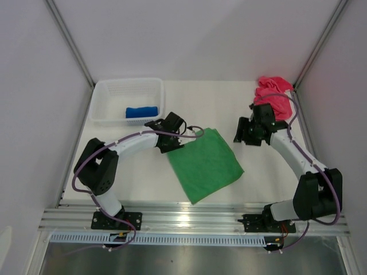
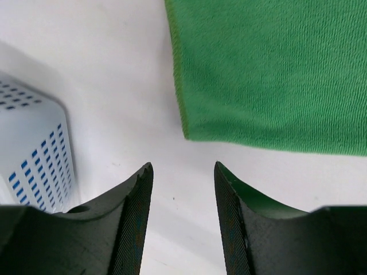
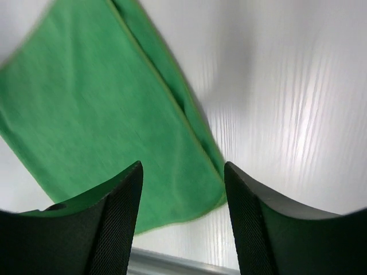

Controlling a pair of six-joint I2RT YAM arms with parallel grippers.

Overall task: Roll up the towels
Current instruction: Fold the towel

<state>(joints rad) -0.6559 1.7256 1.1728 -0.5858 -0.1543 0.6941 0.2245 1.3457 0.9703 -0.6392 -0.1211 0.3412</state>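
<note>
We saw the flat green cloth towel (image 1: 205, 163) spread diamond-wise mid-frame on the white table (image 1: 229, 103), the rolled royal blue towel (image 1: 141, 111) inside the white plastic basket (image 1: 103, 97) upper left, and the crumpled pink towel (image 1: 273, 93) upper right. The left gripper (image 2: 183, 172) hung open and empty just beside the green towel's edge, not touching. The right gripper (image 3: 182, 172) was open too, nothing between its fingers. The risk, we judged: pinching one corner only would drag the cloth and give a skewed, loose roll. Its lower corner lay near the table's front edge and could slide off. The pink towel was partly hidden behind the right arm's cable, the right wrist view was blurred, and we saw no tag on the blue towel.
</note>
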